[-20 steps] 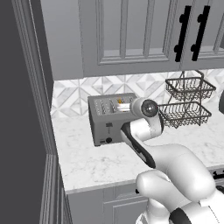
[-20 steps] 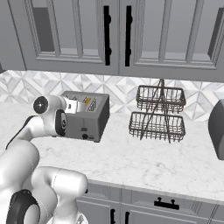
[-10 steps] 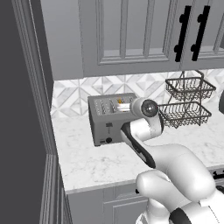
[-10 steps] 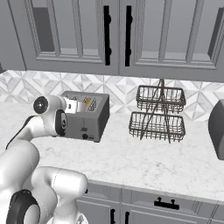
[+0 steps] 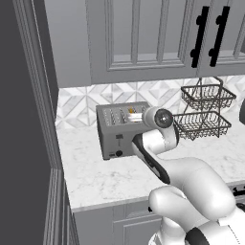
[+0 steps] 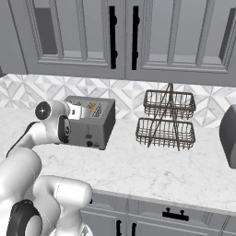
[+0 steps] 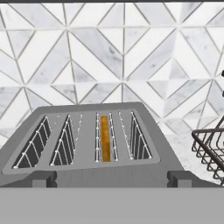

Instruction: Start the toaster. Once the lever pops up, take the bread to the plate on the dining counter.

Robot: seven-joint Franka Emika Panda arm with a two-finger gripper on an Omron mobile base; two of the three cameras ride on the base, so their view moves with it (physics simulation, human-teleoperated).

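Boxy grey metal four-slot toaster [image 5: 119, 129] standing on white marble-look countertop [image 5: 105, 174], back near grey-and-white geometric tile backsplash [image 7: 113, 57]. Thin bread slice with orange-tan crust [image 7: 104, 138] sunk upright in third slot from left in hand view, only top edge visible. One black knob on toaster's front. Two-tier dark wire basket rack [image 6: 166, 120] right of toaster, apart from it. Gripper above toaster front, jaws spread wide, holding nothing.
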